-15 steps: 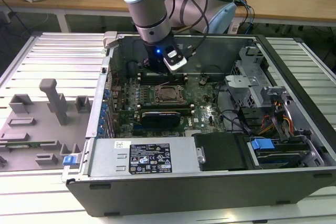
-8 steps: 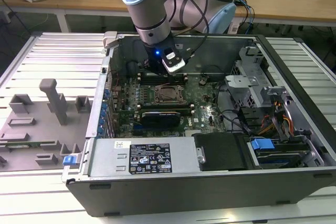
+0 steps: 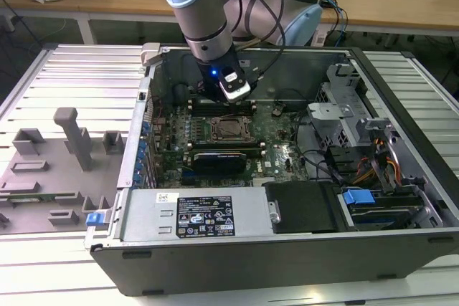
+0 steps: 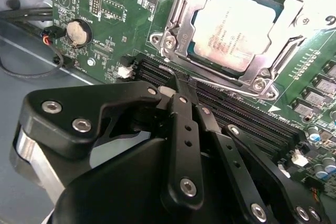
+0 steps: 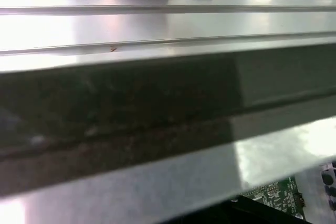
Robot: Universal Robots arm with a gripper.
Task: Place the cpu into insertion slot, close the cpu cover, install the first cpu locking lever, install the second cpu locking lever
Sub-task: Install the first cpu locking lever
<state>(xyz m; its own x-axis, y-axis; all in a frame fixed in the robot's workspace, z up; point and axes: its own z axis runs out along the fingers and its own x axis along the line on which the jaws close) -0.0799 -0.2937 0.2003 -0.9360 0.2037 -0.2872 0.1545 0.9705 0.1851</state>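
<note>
The cpu (image 4: 237, 29), a dull silver square chip, lies in the insertion slot (image 4: 167, 41) on the green board. The cpu cover (image 4: 258, 75), a silver frame with a window, lies flat over the chip's edges. A thin metal lever rod (image 4: 176, 4) runs along one side of the socket. My gripper (image 4: 180, 83) is shut with nothing between its black fingers, its tip over the black memory slots (image 4: 236, 109) just beside the socket's edge. In the exterior view the gripper (image 3: 231, 99) hangs inside the open case, just behind the socket (image 3: 228, 130).
The open computer case (image 3: 237, 263) lies on a slatted aluminium table (image 3: 79, 69). A grey fixture with pegs (image 3: 68, 141) sits at the exterior view's left. Drive cages and cables (image 3: 358, 148) crowd the exterior view's right. A coin battery (image 4: 77, 31) sits on the board. A case wall (image 5: 157, 108) appears in the first wrist view.
</note>
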